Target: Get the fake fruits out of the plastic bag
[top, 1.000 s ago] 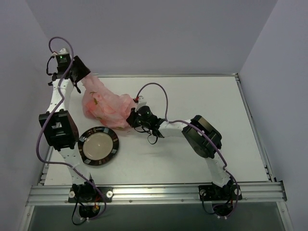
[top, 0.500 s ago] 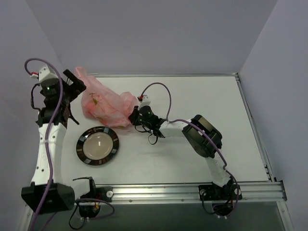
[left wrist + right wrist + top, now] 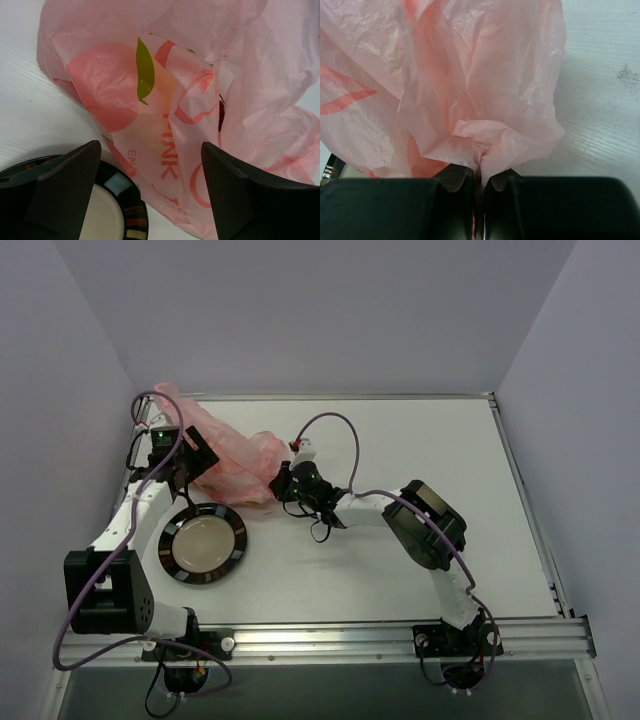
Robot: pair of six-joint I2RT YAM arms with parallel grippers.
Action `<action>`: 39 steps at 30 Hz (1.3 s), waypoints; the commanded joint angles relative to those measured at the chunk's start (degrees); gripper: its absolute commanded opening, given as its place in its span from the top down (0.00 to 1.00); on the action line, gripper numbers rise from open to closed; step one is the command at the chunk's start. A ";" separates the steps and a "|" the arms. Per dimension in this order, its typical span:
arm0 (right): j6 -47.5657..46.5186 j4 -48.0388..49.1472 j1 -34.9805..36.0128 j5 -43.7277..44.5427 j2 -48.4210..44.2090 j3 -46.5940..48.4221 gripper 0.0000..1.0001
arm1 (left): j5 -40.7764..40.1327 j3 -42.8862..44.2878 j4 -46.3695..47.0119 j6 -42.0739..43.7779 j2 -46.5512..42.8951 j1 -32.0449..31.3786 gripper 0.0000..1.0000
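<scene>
The pink plastic bag [image 3: 238,453] lies crumpled at the back left of the table. My right gripper [image 3: 281,483] is shut on a pinched fold at the bag's right end [image 3: 479,175]. My left gripper [image 3: 196,466] is open and empty, hovering over the bag's near left side [image 3: 150,147], between the bag [image 3: 190,90] and the plate. The fake fruits are hidden inside the bag; only a dark red patch [image 3: 220,114] shows through a fold. A peach and leaf picture is printed on the bag.
A round black-rimmed plate [image 3: 172,548] with a cream centre sits just in front of the bag; its rim shows in the left wrist view [image 3: 127,210]. The left wall is close behind the left arm. Bare white table lies to the right.
My left arm has swung down from high at the far left to over the bag's near side by the plate. The bag has flattened slightly. The right gripper has stayed put.
</scene>
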 commanded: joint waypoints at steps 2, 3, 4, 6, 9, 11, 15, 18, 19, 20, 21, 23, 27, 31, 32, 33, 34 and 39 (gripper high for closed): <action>-0.09 2.12 -0.39 0.92 -3.33 0.46 0.95 | -0.43 6.03 4.41 -0.90 3.05 -0.40 0.28; -0.27 2.12 -0.39 0.92 -3.33 0.46 0.95 | -0.96 6.55 4.41 -1.07 4.97 -0.49 0.33; -0.35 2.04 -0.39 0.92 -3.33 0.46 0.95 | -1.40 6.73 4.58 -1.16 5.78 -0.57 0.35; -0.79 1.51 -0.48 0.83 -3.51 0.64 0.95 | -0.62 6.38 6.95 -0.81 6.92 -0.49 0.53; -1.06 1.16 -0.83 0.83 -4.03 -0.06 0.88 | -1.74 6.29 6.43 -0.81 7.28 -0.66 0.96; -1.50 0.81 -1.18 0.65 -5.26 -0.33 0.83 | -2.10 4.72 6.69 -0.81 7.02 -0.49 0.98; -3.25 -1.03 -1.80 0.30 -7.90 -0.42 0.78 | -1.41 1.11 8.09 -1.60 4.13 -0.40 0.98; -3.78 -1.83 -1.71 -0.05 -7.99 0.11 0.81 | 1.14 -2.58 13.70 -2.56 -1.13 -0.66 0.98; -3.70 -1.83 -1.71 -0.05 -7.82 0.37 0.82 | 1.32 -3.11 14.33 -2.65 -2.38 -0.66 0.97; -3.70 -1.83 -1.63 -0.22 -7.64 0.46 0.83 | 1.50 -3.81 14.43 -2.74 -3.52 -0.66 0.92; -3.35 -1.74 -1.71 -0.23 -7.12 0.55 0.84 | 1.50 -4.08 14.51 -2.92 -5.53 -0.66 0.74; -2.99 -1.39 -1.71 -0.23 -6.76 0.46 0.86 | 1.59 -4.87 14.86 -3.18 -6.86 -0.66 0.54; -2.64 -1.04 -1.54 -0.23 -6.93 -0.15 0.87 | 2.38 -4.00 15.39 -3.62 -5.47 -0.66 0.39; -2.99 -1.13 -1.62 -0.23 -7.64 -0.85 0.87 | 2.99 -0.66 16.10 -3.62 -0.29 -0.66 0.40; -3.08 -1.21 -1.54 -0.23 -7.73 -0.94 0.87 | 2.91 0.31 15.66 -3.53 0.94 -0.66 0.40; -3.17 -1.22 -1.45 -0.23 -7.99 -1.20 0.87 | 2.82 1.27 15.57 -3.36 3.21 -0.58 0.42; -3.25 -1.22 -1.54 -0.23 -8.17 -1.38 0.87 | 2.82 2.59 15.57 -3.27 4.37 -0.66 0.47; -3.78 -1.30 -1.36 -0.23 -8.95 -2.17 0.85 | 2.38 4.53 16.18 -3.18 8.16 -0.66 0.85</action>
